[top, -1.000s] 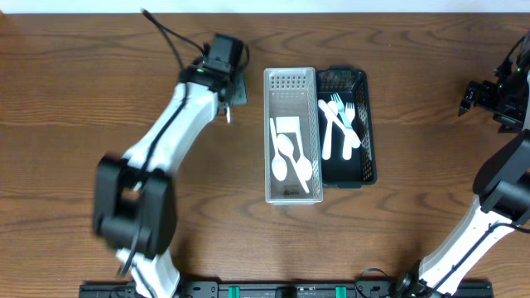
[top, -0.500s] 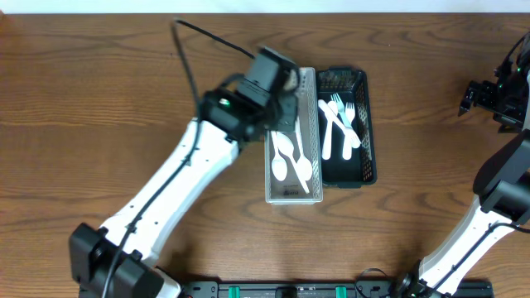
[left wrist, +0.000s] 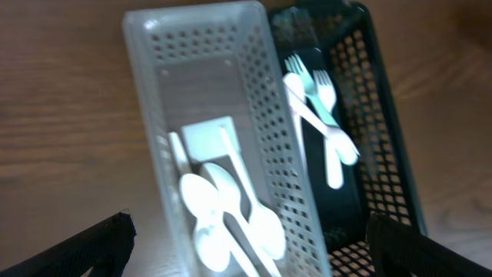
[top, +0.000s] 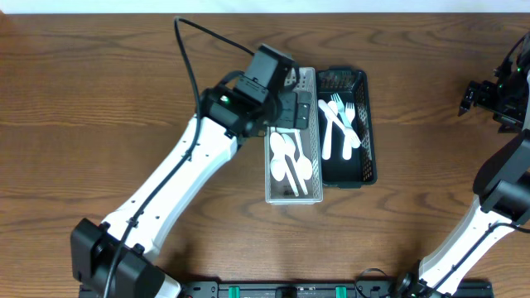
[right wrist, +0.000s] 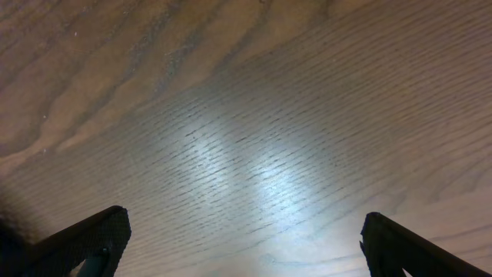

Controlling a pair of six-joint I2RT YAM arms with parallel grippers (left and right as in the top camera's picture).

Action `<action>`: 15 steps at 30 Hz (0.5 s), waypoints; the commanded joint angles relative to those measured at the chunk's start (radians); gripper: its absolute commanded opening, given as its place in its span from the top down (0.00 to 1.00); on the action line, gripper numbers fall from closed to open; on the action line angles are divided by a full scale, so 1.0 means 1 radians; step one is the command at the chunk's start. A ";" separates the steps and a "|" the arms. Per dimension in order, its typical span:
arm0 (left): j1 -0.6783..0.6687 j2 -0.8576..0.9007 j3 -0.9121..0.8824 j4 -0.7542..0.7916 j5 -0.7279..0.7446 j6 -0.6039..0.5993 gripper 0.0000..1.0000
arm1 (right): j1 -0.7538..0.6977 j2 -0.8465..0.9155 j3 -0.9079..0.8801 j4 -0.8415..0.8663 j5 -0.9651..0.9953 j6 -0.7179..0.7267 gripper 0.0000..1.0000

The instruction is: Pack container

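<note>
A clear perforated basket (top: 269,124) (left wrist: 146,92) holds four white plastic spoons (top: 290,163) (left wrist: 223,211) and a flat white square piece (left wrist: 206,138). Touching its right side, a black basket (top: 369,124) (left wrist: 384,131) holds white and pale green forks (top: 339,120) (left wrist: 315,100). My left gripper (top: 300,112) (left wrist: 250,237) hovers over the far half of the clear basket, open, with nothing between its fingers. My right gripper (top: 468,98) (right wrist: 246,235) hangs open over bare wood at the far right edge.
The brown wooden table (top: 99,99) surrounds both baskets. The left arm's cable (top: 195,50) loops over the table behind the arm. A black rail (top: 281,290) runs along the near edge.
My left arm swung right from beside the clear basket to above it and its jaws opened. One more white spoon now lies in the clear basket. The right arm stayed still.
</note>
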 commanded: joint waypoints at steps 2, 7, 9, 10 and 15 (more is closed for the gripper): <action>0.087 -0.079 0.031 -0.004 -0.002 0.089 0.02 | 0.003 -0.006 0.000 -0.001 0.000 -0.014 0.01; 0.220 -0.237 0.031 -0.081 -0.011 0.088 0.02 | 0.003 -0.006 0.000 -0.001 0.000 -0.014 0.01; 0.270 -0.305 0.031 -0.160 -0.054 0.088 0.02 | 0.003 -0.006 0.000 -0.001 0.000 -0.014 0.01; 0.294 -0.343 0.031 -0.214 -0.085 0.088 0.02 | 0.003 -0.006 0.000 -0.001 0.000 -0.014 0.01; 0.349 -0.485 0.031 -0.411 -0.102 0.087 0.02 | 0.003 -0.006 0.000 -0.001 0.000 -0.014 0.01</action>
